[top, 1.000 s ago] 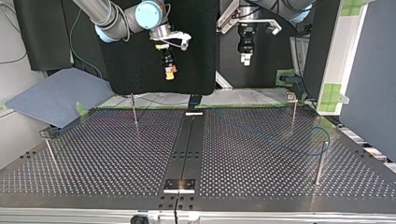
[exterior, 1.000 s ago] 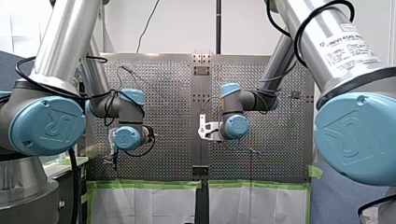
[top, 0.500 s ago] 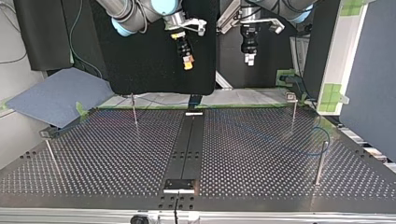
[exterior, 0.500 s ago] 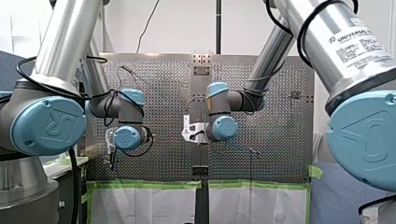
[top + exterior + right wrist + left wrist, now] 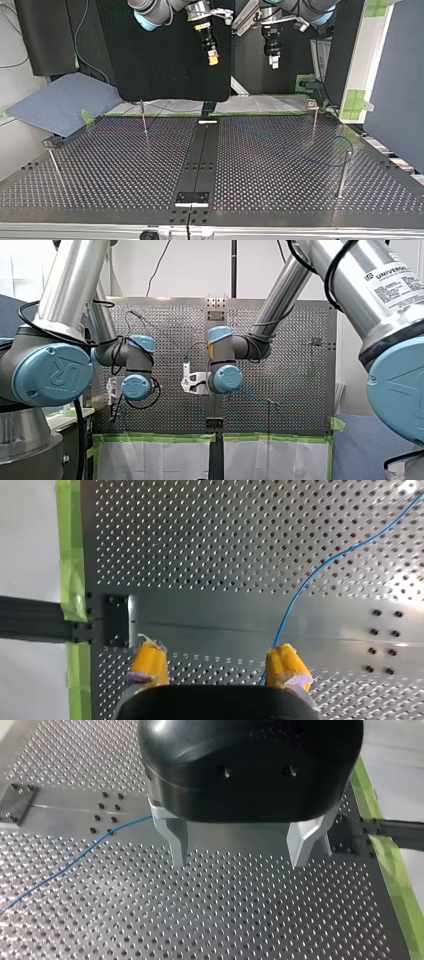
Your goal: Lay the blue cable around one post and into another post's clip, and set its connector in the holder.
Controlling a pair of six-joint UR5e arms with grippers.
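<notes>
A thin blue cable [image 5: 291,148] lies across the perforated table and loops by a post [image 5: 343,174] at the top view's right. Another post [image 5: 314,120] behind it carries a small clip on top. My right gripper [image 5: 213,58] hangs high above the table's far edge, its yellow pads [image 5: 150,663] open and empty. In the right wrist view the cable [image 5: 325,565] runs under one pad. My left gripper [image 5: 274,61] hangs beside it, its metal fingers [image 5: 176,842] open with nothing between them; the cable [image 5: 75,862] lies off to one side. I see no connector or holder.
Two more posts stand at the top view's left, one [image 5: 144,118] near the far edge and one [image 5: 54,165] nearer the camera. A black strip [image 5: 199,160] runs down the table's middle. Green tape [image 5: 72,575] marks the table's edge.
My right arm has swung toward the front view's left, and its gripper has risen and moved to the top view's right. My left gripper has shifted slightly to the front view's left.
</notes>
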